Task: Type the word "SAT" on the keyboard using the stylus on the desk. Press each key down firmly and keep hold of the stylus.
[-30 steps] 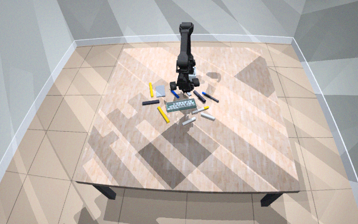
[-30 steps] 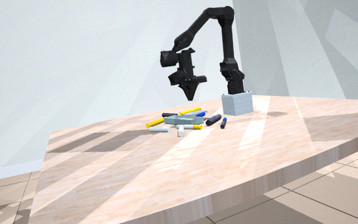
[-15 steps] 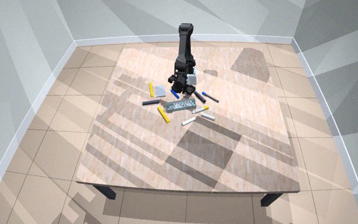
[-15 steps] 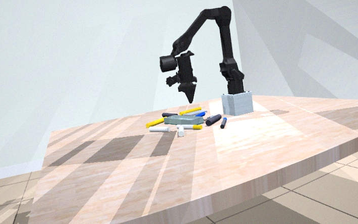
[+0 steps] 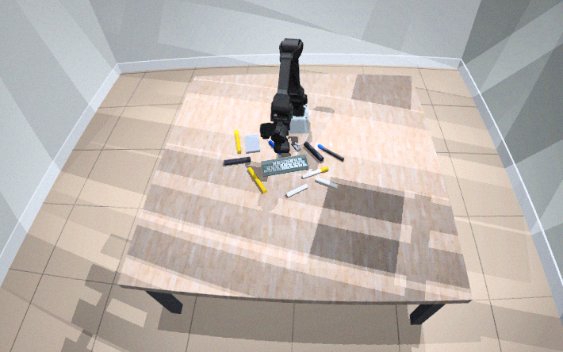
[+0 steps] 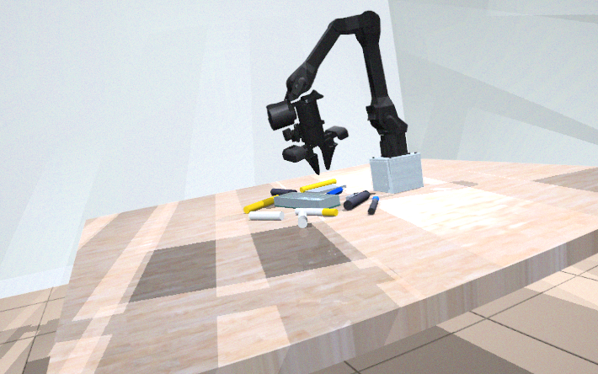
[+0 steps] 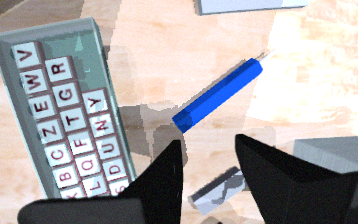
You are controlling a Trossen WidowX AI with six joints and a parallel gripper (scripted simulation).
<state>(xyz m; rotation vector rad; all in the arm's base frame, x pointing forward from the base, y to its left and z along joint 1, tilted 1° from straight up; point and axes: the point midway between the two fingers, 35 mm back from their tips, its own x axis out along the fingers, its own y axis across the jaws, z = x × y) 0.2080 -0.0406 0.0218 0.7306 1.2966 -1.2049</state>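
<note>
We see the bench [image 5: 239, 244], a broad wooden top striped with light and shadow, and on it the black arm [image 6: 376, 69] rising from a grey base block [image 6: 408, 178] at the far side. The arm folds over and down so that the gripper [image 6: 321, 163] hangs above the clutter, clear of everything, its jaws partly apart with nothing between them; in the wrist view the gap between the two dark fingers shows wood and a small grey piece lying on it. Below and just in front lies the keyboard [image 5: 285, 165], a small grey-green tray of white keys, flat on the bench. Around it lie scattered sticks. To the left, a dark bar [image 5: 236, 160], a yellow bar [image 5: 237, 140] standing farther back, a pale grey block [image 5: 252, 143] beside that, and a second yellow bar [image 5: 257, 180] angled at the keyboard's front left corner. To the right, a thick dark cylinder [image 5: 313, 151] and a thin black pen with a blue cap [image 5: 330, 151]; in front, a white marker with a yellow end [image 5: 315, 172] and two white sticks [image 5: 296, 189] [image 5: 326, 181]. The stylus [image 7: 220, 94], a slim blue rod with a thin pale tip, lies on the wood between the keyboard and the grey block, directly under the gripper and apart from both fingers. A small grey clip-like piece [image 7: 216, 192] lies beside it, between the fingertips in the wrist view; we cannot tell what it is.
</note>
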